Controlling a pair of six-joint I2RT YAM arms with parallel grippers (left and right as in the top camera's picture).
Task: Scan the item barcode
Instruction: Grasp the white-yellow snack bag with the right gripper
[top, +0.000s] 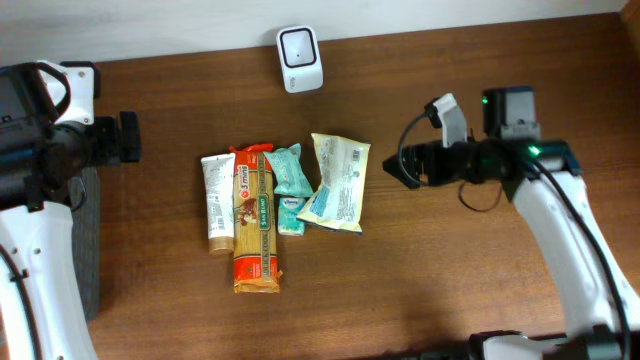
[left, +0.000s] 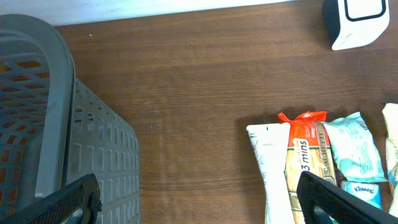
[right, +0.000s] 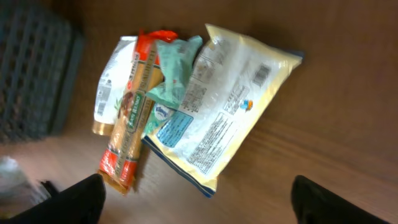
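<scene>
Hovering at the left side of the wooden table (top: 450, 280) with the left gripper (top: 128, 137), jaws spread wide and empty, near the grey basket (top: 88, 240). Hovering just right of the items with the right gripper (top: 408, 167), jaws likewise apart, gripping nothing. Lying mid-table, side by side and touching: white tube (top: 217, 205), orange spaghetti pack (top: 254, 225), teal tissue packs (top: 290, 170), yellow pouch (top: 338, 182) with barcode facing up. Standing well behind them at the far edge: white barcode scanner (top: 300, 60).
</scene>
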